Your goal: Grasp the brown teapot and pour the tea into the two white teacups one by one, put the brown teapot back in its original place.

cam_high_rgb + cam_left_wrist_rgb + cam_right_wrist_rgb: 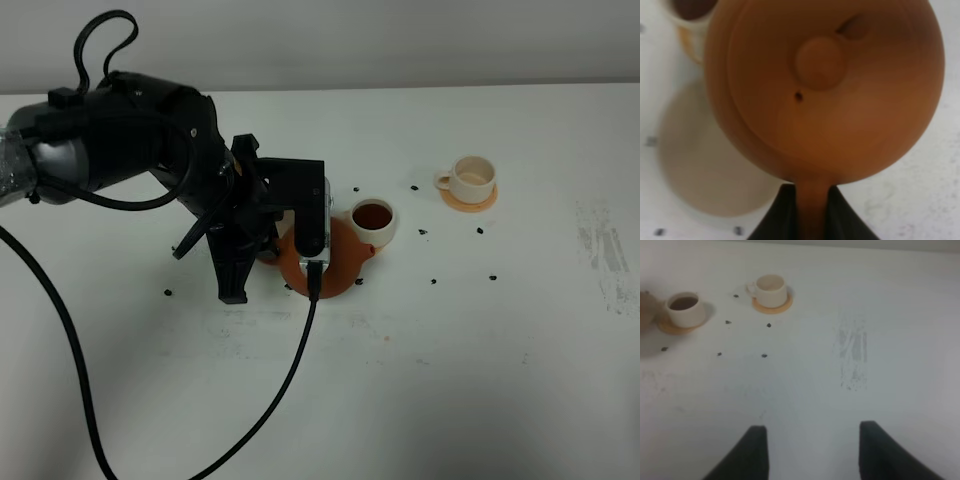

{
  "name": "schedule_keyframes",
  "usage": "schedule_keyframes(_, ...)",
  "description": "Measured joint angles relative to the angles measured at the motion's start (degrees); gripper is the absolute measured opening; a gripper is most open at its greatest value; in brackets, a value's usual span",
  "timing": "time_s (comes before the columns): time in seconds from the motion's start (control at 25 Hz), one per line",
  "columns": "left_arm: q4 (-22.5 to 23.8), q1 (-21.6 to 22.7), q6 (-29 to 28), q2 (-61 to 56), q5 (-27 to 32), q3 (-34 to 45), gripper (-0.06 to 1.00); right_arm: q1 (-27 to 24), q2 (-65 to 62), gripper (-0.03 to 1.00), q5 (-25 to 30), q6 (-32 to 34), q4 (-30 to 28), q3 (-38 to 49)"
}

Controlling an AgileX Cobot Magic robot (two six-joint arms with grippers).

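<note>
- Your left gripper (810, 216) is clamped on the handle of the brown teapot (346, 258), which it holds just beside the near teacup (375, 221).
- That cup holds dark tea; the far teacup (472, 179) shows only its pale inside.
- Your right gripper (812, 450) stands wide open, holding nothing.

The white bench (480, 380) carries one orange coaster (675, 329) under the filled teacup (374, 217) and a second coaster (468, 201) under the empty teacup (472, 178). A pale beige saucer (700, 170) lies near the first. Dark specks (436, 280) are scattered about, and there is a grey scuffed patch (608, 262) on the right.

Reddish-brown teapot (840, 125) — white teacups (375, 222) (472, 178) (orange coasters (480, 205)).
</note>
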Motion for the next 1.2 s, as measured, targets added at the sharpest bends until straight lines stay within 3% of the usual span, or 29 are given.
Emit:
schedule_keyframes(0.2, -3.2, 0.1, -0.6, 0.8, -6.2, 3.4, 0.11, 0.0, 0.0, 0.43, 0.0, 0.0, 0.0, 0.0)
schedule_keyframes(0.76, -4.3, 0.3, -1.6, 5.3, -7.5, 3.6, 0.11, 0.0, 0.0, 0.43, 0.0, 0.0, 0.0, 0.0)
schedule_keyframes(1.2, -2.4, 0.3, -1.7, 3.2, -5.8, -8.4, 0.11, 0.0, 0.0, 0.43, 0.0, 0.0, 0.0, 0.0)
